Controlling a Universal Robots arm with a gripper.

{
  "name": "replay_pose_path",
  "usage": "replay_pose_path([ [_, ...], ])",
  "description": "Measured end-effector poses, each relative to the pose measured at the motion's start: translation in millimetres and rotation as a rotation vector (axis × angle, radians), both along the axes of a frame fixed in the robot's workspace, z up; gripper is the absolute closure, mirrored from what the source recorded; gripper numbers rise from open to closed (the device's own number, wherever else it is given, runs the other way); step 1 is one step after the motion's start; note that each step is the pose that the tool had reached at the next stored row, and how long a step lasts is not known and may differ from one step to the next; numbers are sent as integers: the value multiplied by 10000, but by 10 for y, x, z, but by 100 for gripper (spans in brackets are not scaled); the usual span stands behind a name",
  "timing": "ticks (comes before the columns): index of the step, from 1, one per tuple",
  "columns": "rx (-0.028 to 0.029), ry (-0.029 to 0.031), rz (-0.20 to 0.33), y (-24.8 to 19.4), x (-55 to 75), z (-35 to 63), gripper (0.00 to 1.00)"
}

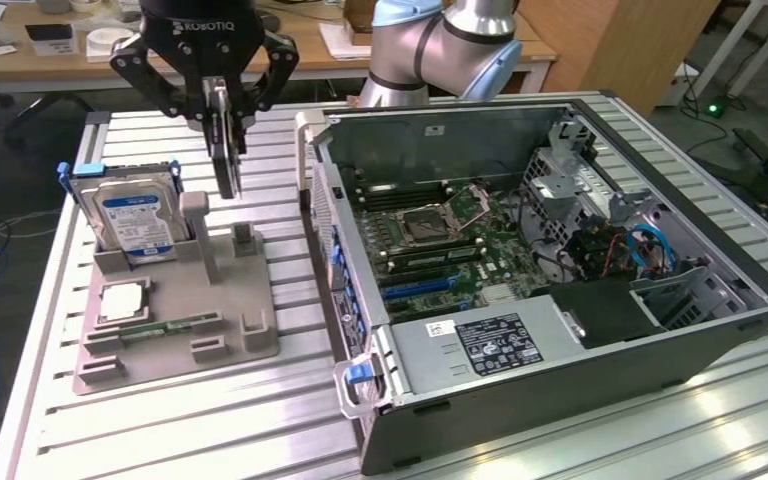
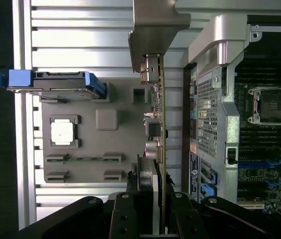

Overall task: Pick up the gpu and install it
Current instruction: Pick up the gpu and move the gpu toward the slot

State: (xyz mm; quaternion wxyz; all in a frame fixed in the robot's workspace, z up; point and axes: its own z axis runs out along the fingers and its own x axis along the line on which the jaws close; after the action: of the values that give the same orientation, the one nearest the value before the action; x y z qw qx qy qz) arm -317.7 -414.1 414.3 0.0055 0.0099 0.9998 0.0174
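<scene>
Found the graphics card (image 1: pixel 225 150) clamped between the jaws by one end, hanging clear above the grey tray (image 1: pixel 244 330) on the table (image 1: pixel 157 430), just beside the hard drive (image 1: pixel 137 220) and to the exterior view's left of the open computer case (image 1: pixel 704 340). Noted long axis close to level, running out sideways from the jaws, with the card seen nearly edge-on. Logged as thin, flat and dark, with small components along one face and a grey metal bracket (image 2: pixel 155 30) at the end away from the jaws.
</scene>
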Motion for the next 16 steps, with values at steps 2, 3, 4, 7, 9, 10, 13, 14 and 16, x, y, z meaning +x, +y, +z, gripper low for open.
replay_pose_path([
  [2, 0, 1, -1, 0, 27, 0, 72],
  [3, 0, 0, -1, 0, 38, 0, 72],
  [4, 0, 0, -1, 0, 51, 0, 72],
  [7, 1, -1, -1, 0, 89, -1, 72],
  [9, 1, -1, -1, 0, 108, -1, 72],
  [10, 1, -1, -1, 0, 118, -1, 72],
  [13, 1, -1, -1, 0, 143, -1, 72],
  [14, 1, -2, -2, 0, 149, -1, 72],
  [16, 1, -1, -2, 0, 161, -1, 72],
])
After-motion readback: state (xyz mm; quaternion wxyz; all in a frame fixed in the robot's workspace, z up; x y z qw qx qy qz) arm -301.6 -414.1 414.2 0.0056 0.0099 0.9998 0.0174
